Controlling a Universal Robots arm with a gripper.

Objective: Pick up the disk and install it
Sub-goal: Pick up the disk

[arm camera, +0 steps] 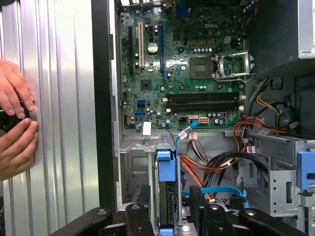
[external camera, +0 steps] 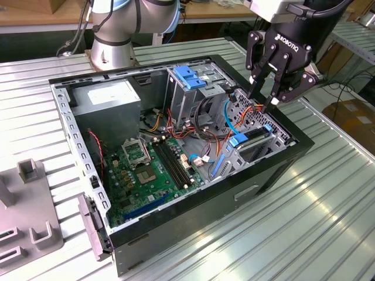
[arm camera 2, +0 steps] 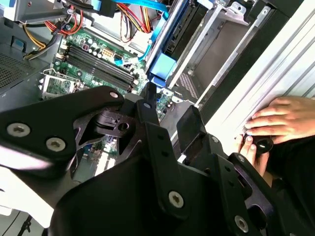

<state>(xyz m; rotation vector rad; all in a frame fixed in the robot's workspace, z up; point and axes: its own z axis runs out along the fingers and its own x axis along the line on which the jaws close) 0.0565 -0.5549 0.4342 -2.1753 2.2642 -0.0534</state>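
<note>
The black multi-finger gripper (external camera: 261,100) is hovering with its fingers spread apart and gripping nothing, above the corner of the open black metal computer case (external camera: 193,222) that lies beyond the green motherboard (external camera: 149,170) toward the exterior view's right. The flat grey-metal disk with its bright blue plastic carrier frame (external camera: 253,139) is sitting directly below the fingertips, standing on its thin edge inside a grey sheet-metal bay (arm camera: 133,167) just beside the motherboard. The fingertips are hanging clear of it.

In the first wrist view the disk (arm camera: 166,194) is showing edge-on. Its long axis is running straight from the gripper (arm camera: 170,216) toward the motherboard (arm camera: 182,73), and its blue end is pointing at the board's near edge. The fingers are standing on either side of that line. A bundle of orange and black cables (arm camera: 211,164) is lying beside the disk.

On the side of the case wall away from the motherboard, a person's hands (arm camera: 15,123) are resting on the ribbed silver metal table (external camera: 304,222).
</note>
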